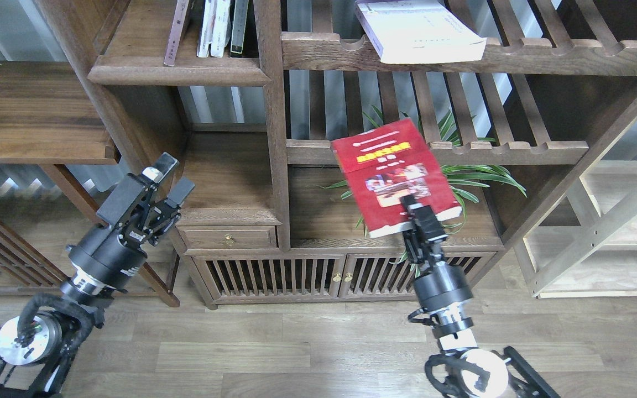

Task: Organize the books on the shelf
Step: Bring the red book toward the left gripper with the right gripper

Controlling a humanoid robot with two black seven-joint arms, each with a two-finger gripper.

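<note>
right gripper [410,205] fingers clamp red book [396,177] at its lower edge | left gripper [168,176] fingers apart, empty | keep book level, lower slowly onto shelf [318,221], clear of plant [473,174]

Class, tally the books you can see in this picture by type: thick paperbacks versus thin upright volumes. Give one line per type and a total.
Thick paperbacks: 2, the red book held in the right gripper, and the white book on the slatted rack.
Thin upright volumes: 4.
Total: 6 books.
</note>
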